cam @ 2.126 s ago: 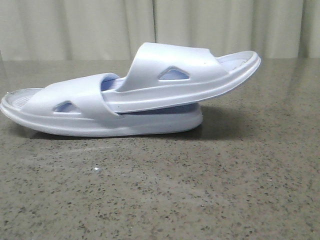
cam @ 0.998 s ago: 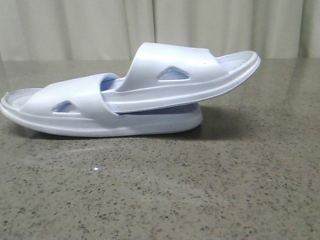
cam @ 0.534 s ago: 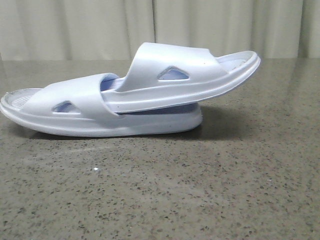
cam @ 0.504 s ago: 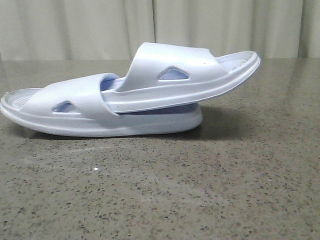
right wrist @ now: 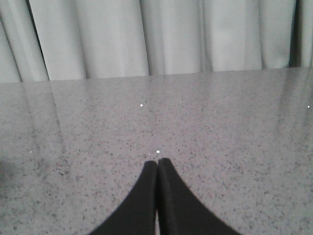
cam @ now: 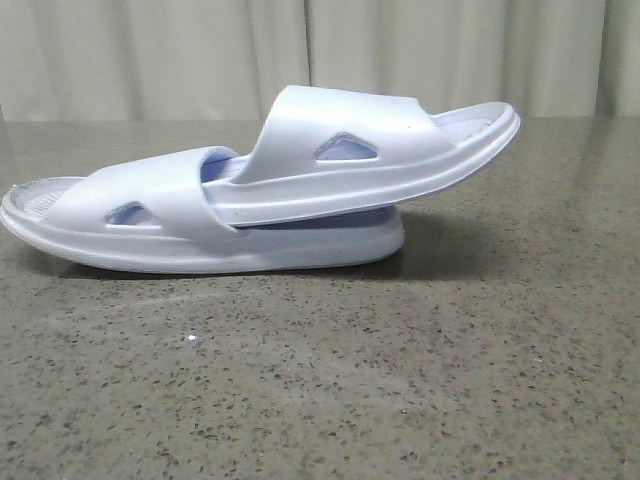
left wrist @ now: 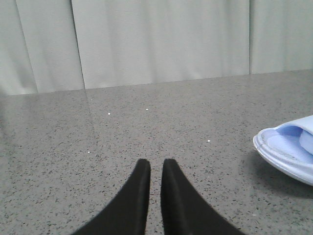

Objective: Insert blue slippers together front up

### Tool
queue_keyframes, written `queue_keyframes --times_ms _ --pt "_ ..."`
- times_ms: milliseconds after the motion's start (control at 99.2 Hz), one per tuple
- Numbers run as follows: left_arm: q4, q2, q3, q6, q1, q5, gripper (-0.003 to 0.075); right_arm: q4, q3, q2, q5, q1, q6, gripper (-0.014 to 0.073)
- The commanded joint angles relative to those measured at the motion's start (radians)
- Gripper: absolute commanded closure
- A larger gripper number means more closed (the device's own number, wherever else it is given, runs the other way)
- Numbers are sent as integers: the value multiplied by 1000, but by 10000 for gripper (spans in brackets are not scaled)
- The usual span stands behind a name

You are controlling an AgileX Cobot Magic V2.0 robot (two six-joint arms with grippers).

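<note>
Two pale blue slippers lie at the middle of the table in the front view. The lower slipper (cam: 150, 215) lies flat on its sole. The upper slipper (cam: 340, 150) has one end pushed under the lower one's strap and its other end tilted up to the right. One slipper end (left wrist: 288, 152) shows in the left wrist view, well to the side of my left gripper (left wrist: 156, 166). That gripper is empty, its fingers almost together with a thin gap. My right gripper (right wrist: 157, 164) is shut and empty over bare table. Neither gripper shows in the front view.
The speckled grey stone table (cam: 400, 380) runs back to a pale curtain (cam: 200, 50). A few small white specks (right wrist: 158, 152) lie on the table.
</note>
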Motion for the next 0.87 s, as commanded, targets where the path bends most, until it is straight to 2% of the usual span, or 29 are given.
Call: queue_keyframes --times_ms 0,857 --pt "-8 -29 10 -8 -6 -80 704 -4 13 -21 -128 -2 3 701" --pt "-8 -29 10 -8 -6 -80 704 -4 22 -21 -110 -2 3 701"
